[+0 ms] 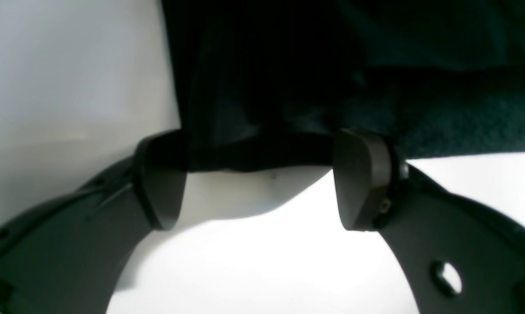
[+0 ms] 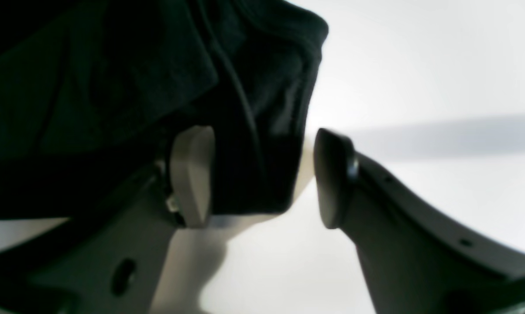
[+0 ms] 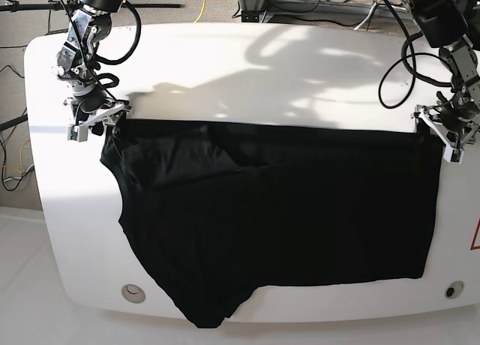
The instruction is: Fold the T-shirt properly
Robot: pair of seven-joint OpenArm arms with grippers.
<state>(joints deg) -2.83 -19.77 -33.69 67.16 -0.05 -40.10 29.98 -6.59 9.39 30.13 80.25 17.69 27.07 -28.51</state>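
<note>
— At opposite top corners of the T-shirt (image 3: 285,210), how do the arms sit?
— Both reach down; the left pincer (image 1: 260,179) gapes wide around the black hem, the right pincer (image 2: 262,174) stands parted astride a bunched corner.
— And the cloth?
— Plain black, spread flat across the white tabletop (image 3: 247,67), only the lower-left tip overhanging.

A white table (image 3: 247,67) with rounded corners stands on a pale floor (image 3: 19,285). Bright light and soft shadows fall across its far edge. Black and yellow cables (image 3: 202,0) trail behind it.
</note>
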